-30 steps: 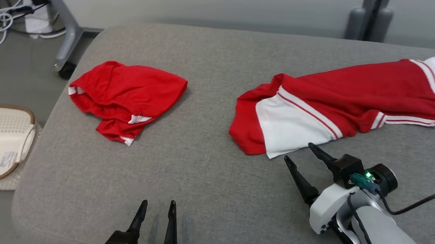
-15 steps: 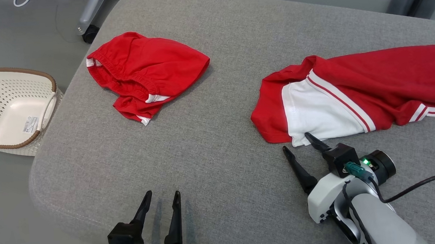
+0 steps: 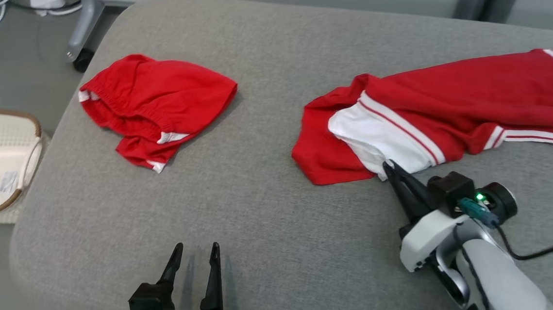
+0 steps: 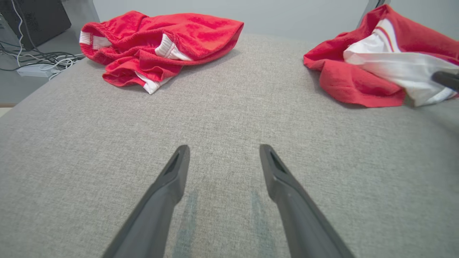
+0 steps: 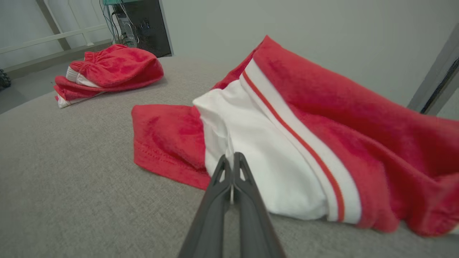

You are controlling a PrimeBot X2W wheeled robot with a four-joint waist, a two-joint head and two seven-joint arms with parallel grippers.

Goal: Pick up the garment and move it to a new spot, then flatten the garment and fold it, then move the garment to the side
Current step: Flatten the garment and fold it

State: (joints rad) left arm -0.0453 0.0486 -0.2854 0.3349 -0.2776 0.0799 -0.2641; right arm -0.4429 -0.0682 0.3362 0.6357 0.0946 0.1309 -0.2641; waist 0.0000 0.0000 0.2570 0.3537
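Observation:
The garment (image 3: 448, 99) is red with white panels and stripes. It lies crumpled along the right side of the grey cushioned surface (image 3: 271, 213). My right gripper (image 3: 388, 167) is shut on the garment's near white edge. In the right wrist view the gripper (image 5: 230, 158) has both fingertips pressed together on a fold of white cloth, with the garment (image 5: 322, 107) rising behind them. My left gripper (image 3: 196, 248) rests open over bare fabric at the near edge, holding nothing. The left wrist view has that gripper (image 4: 224, 148) well short of the garment (image 4: 358, 79).
A second red piece with an elastic waistband (image 3: 156, 102) lies bunched at the far left of the surface. A cream perforated basket (image 3: 34, 164) stands on the floor to the left. Metal frame legs and cables are beyond the far edge.
My right gripper's fingers have closed together on the white edge of the garment after reaching it. The head camera has shifted, so the whole picture has moved. The left gripper stays open in place.

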